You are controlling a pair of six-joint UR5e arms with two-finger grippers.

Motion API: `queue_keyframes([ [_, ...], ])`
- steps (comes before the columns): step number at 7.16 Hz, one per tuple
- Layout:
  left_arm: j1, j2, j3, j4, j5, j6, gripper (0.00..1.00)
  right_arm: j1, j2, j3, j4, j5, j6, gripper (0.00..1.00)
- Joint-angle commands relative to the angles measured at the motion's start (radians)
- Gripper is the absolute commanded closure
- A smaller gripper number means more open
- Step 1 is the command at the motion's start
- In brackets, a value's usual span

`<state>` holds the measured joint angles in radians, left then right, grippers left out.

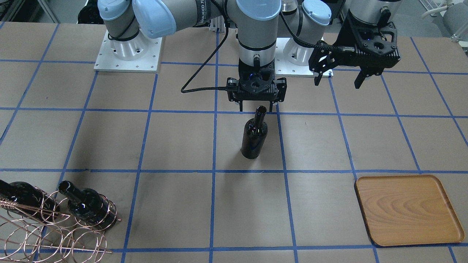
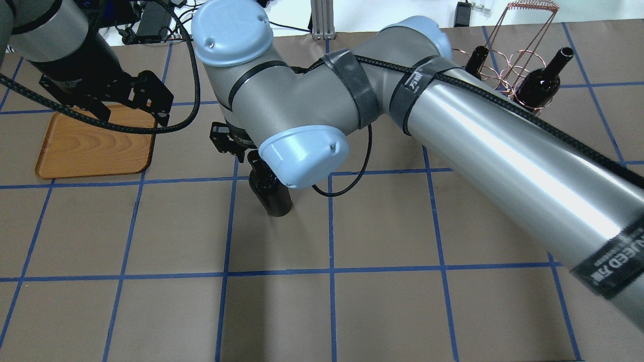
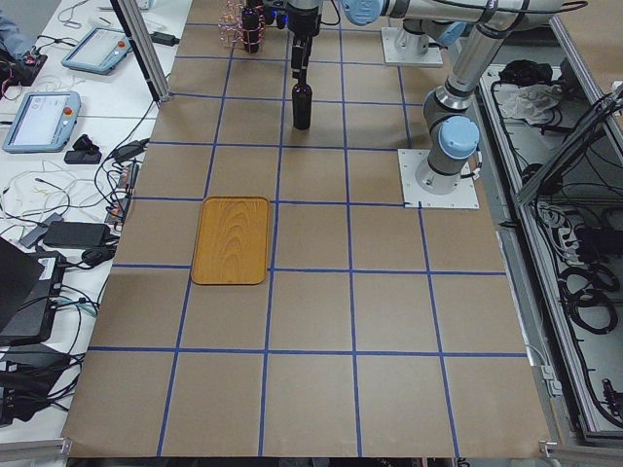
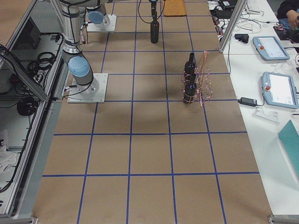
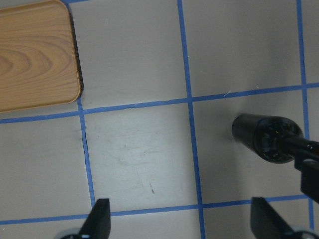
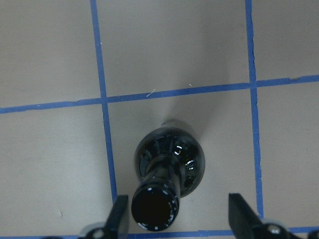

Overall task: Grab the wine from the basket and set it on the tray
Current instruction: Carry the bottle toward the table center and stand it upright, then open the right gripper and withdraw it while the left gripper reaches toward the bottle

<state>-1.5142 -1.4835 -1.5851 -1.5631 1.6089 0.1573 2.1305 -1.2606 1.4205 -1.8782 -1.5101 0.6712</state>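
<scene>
One black wine bottle stands upright on the table's middle, apart from the basket. My right gripper hangs just above its mouth, open, touching nothing. In the right wrist view the bottle sits between the spread fingers. My left gripper is open and empty, raised, to the tray side of the bottle. In its wrist view it shows the bottle and a corner of the tray. The wooden tray lies empty. The copper wire basket holds two more bottles.
Blue tape lines grid the brown table. The arms' white base plates are at the robot's edge. The basket stands at the far right in the overhead view, the tray at the far left.
</scene>
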Motion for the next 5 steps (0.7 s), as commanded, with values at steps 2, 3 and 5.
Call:
queue_keyframes([
  [2, -0.012, -0.012, -0.001, -0.017, 0.0, -0.081, 0.0, -0.171, -0.086, -0.014, 0.085, 0.004, -0.118, 0.0],
  [3, -0.027, -0.026, 0.0, -0.012, -0.007, -0.202, 0.0, -0.223, -0.098, -0.014, 0.087, -0.001, -0.181, 0.0],
  [5, -0.134, -0.065, 0.0, 0.017, -0.007, -0.369, 0.0, -0.361, -0.102, -0.014, 0.085, -0.053, -0.354, 0.0],
])
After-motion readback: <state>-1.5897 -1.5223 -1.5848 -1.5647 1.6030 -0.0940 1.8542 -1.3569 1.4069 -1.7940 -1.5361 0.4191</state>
